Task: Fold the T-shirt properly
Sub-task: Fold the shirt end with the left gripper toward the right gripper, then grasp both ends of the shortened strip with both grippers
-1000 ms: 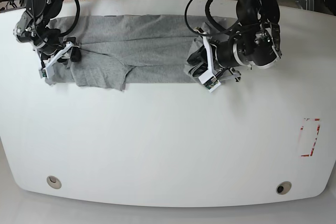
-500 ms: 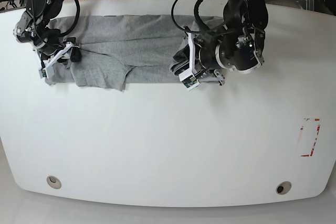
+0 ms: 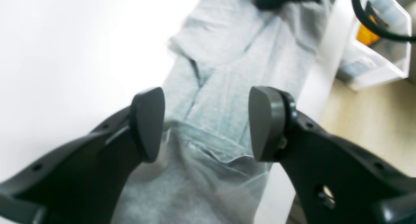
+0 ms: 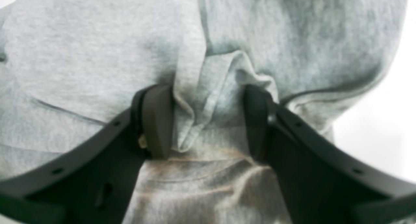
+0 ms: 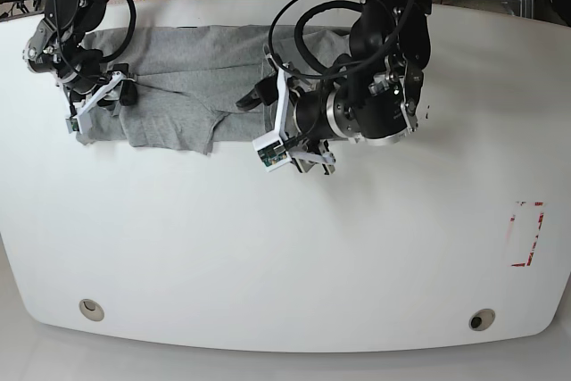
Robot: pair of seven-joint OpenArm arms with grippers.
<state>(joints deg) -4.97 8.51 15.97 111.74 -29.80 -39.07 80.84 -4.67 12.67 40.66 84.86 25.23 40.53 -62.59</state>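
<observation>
Matte black jointed arms with looped black cables; curved black plastic fingers (image 3: 148,123) with rounded grey pads, small screw holes, white gripper brackets.

The base view looks almost straight down from high above the white table (image 5: 285,247), far enough to take in nearly the whole top and both arms; the left wrist view rides just behind the left gripper (image 3: 206,123), close over the cloth, and faces along the grey T-shirt (image 3: 227,71) toward the far arm, with the table edge and floor at its right; the right wrist view sits behind the right gripper (image 4: 208,120), very near, its frame nearly filled with fabric; all three views share the T-shirt (image 5: 223,69), and the base view shows both grippers.
</observation>
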